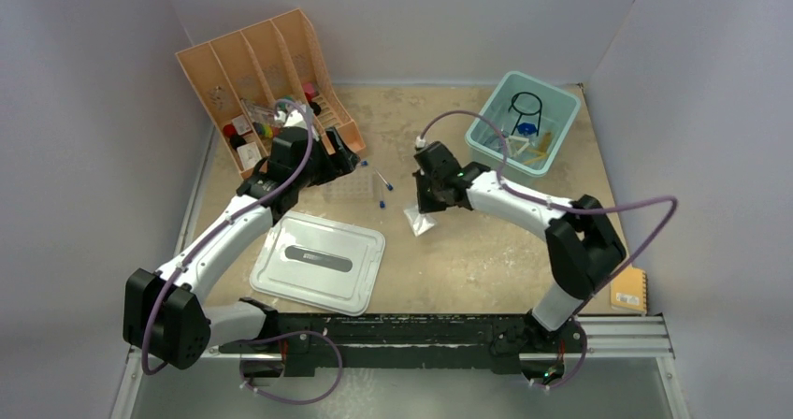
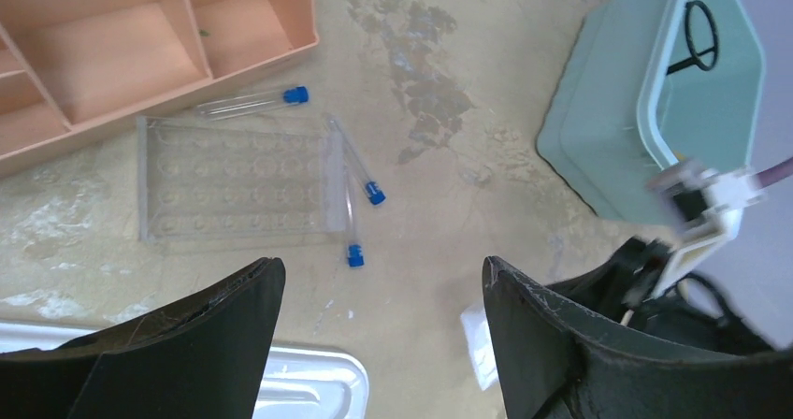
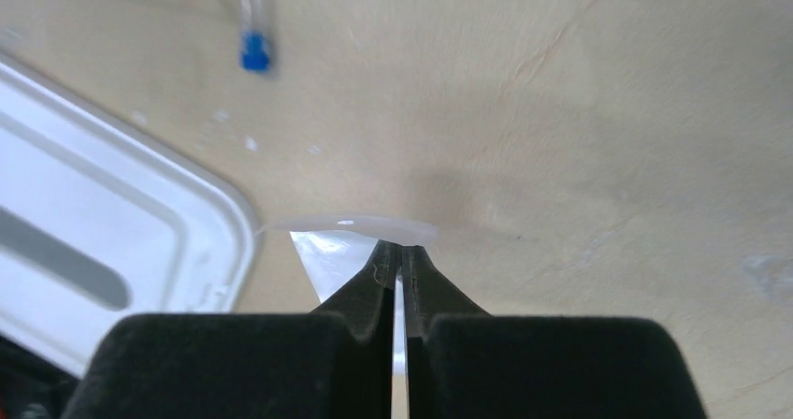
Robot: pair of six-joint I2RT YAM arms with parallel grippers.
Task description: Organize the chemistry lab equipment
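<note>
Right tool (image 3: 399, 260) clamped on small clear packet (image 3: 327, 251), left tool (image 2: 383, 269) gaping, idle; next: lift, carry to teal bin (image 1: 488, 106).

Right wrist view: packet (image 3: 327, 255) is sitting mostly behind the right gripper (image 3: 400, 255). Blue-capped tube (image 3: 252, 45) is blurring and running off the top edge. Lid (image 3: 84, 223) is running off the left edge.
Top view: small items (image 1: 254, 127) in the organizer (image 1: 234, 64) are reading too small to identify.
Left wrist view: bin (image 2: 598, 129) is running off the top edge.
</note>
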